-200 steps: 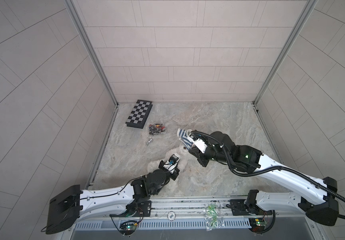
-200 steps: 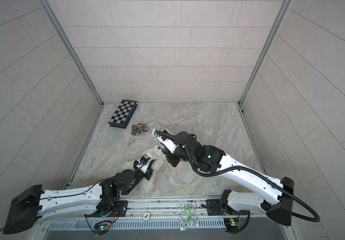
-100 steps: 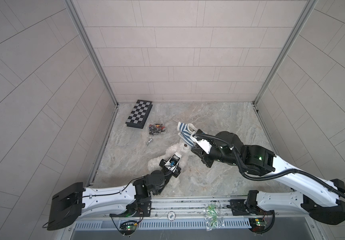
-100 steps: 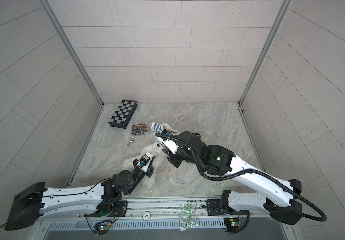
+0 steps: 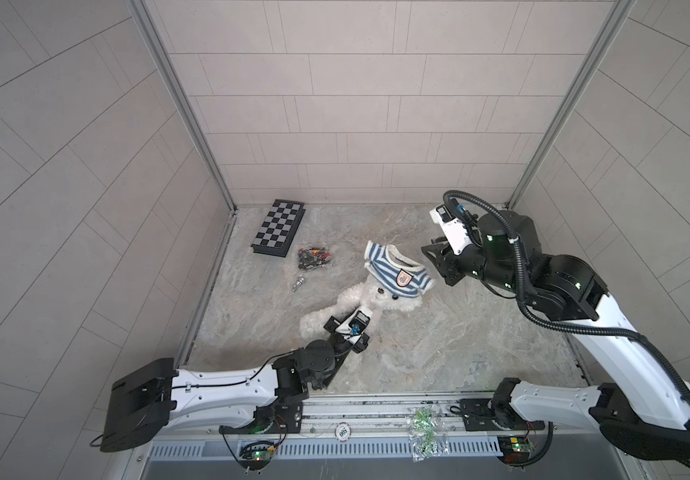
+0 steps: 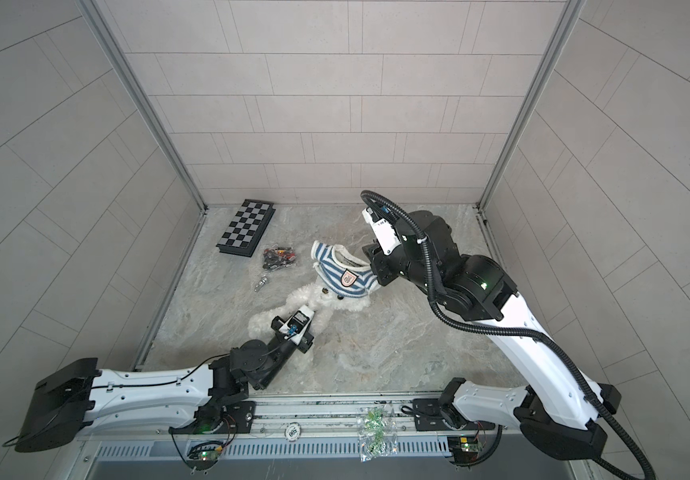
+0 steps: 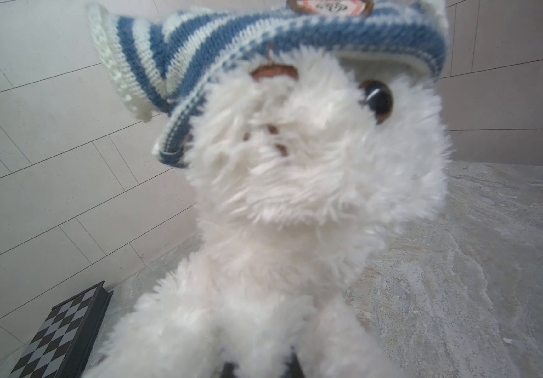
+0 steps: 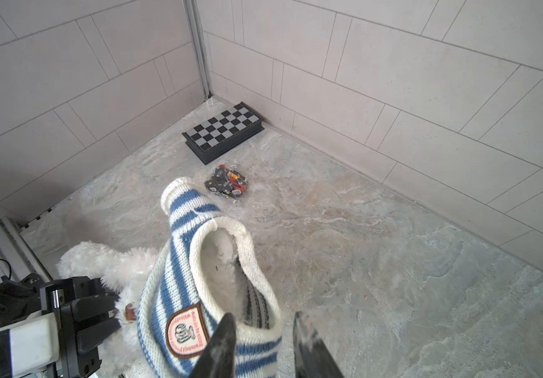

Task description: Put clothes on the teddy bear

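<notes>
Backed off rightward since earlier, right gripper (image 8: 263,315) stands jaws apart; I see bare table (image 5: 480,332) beside it; left gripper (image 8: 109,311) clamps fluffy white teddy bear (image 5: 376,297) mid-table, striped shirt (image 5: 397,276) over its head.

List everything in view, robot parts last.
bear: 1, white, lying mid-table
shirt: 1, blue-and-white striped with a badge, over the top of the bear's head
chessboard: 1, black and grey, far left corner
parts bag: 1, dark with red and yellow bits, between chessboard and shirt
metal piece: 1, silver, beside the parts bag
green bag: 1, clear with green bits, front rail
disc: 1, white, front rail
table: 1, marbled grey
left gripper: 1, black, shut on the bear
right gripper: 1, black, open beside the shirt
</notes>
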You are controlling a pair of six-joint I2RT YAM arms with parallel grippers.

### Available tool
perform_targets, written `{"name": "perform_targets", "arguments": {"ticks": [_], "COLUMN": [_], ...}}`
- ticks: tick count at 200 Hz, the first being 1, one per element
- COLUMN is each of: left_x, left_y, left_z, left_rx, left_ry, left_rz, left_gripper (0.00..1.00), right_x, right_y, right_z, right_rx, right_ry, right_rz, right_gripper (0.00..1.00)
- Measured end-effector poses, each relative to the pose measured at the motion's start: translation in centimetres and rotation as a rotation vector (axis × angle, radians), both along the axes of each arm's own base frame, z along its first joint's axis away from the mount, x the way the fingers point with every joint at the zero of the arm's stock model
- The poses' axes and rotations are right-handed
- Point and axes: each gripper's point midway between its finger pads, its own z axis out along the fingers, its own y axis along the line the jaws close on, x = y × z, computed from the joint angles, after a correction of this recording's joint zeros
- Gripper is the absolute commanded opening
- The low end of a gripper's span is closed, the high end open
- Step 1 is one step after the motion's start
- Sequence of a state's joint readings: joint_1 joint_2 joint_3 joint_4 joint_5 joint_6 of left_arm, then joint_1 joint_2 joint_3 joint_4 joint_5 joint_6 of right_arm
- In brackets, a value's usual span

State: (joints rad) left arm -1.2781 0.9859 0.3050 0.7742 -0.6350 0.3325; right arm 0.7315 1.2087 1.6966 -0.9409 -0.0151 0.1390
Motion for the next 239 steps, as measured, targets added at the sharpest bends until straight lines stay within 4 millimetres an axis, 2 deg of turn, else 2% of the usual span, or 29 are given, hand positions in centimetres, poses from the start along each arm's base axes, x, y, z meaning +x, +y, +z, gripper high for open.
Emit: {"name": "perform_targets", "arguments": {"ticks": [40, 70, 102, 152, 194, 239], "left_x": [-0.5, -0.5, -0.5, -0.7, -1.2, -1.2], "left_y": [-0.4, -0.3, -0.2, -0.1, -0.2, -0.5], "left_z": [0.1, 0.2, 0.4, 0.3, 0.1, -0.6], "left_rx": [0.023, 0.025, 0.024, 0.045, 0.099, 0.157], "left_ry": [-0.014, -0.02, -0.024, -0.033, -0.064, -0.084], "left_rz": [-0.013, -0.011, -0.005, 0.003, 0.022, 0.053], "left_gripper": [0.0, 0.0, 0.0, 0.0, 0.0, 0.0], "right_x": [1.8, 1.7, 0.0, -2.8, -3.7, -3.9], "right_y": [2.3, 3.8, 4.8, 5.0, 4.7, 4.5], "right_z": [-3.8, -6.4, -7.3, -8.6, -9.6, -10.6], "right_rx": [-0.076, -0.104, -0.071, -0.027, -0.009, 0.045], "right_ry": [0.138, 0.231, 0.295, 0.369, 0.408, 0.464], "right_rz": [0.05, 0.111, 0.203, 0.292, 0.306, 0.297], "right_gripper": [0.29, 0.3, 0.36, 0.44, 0.54, 0.48]}}
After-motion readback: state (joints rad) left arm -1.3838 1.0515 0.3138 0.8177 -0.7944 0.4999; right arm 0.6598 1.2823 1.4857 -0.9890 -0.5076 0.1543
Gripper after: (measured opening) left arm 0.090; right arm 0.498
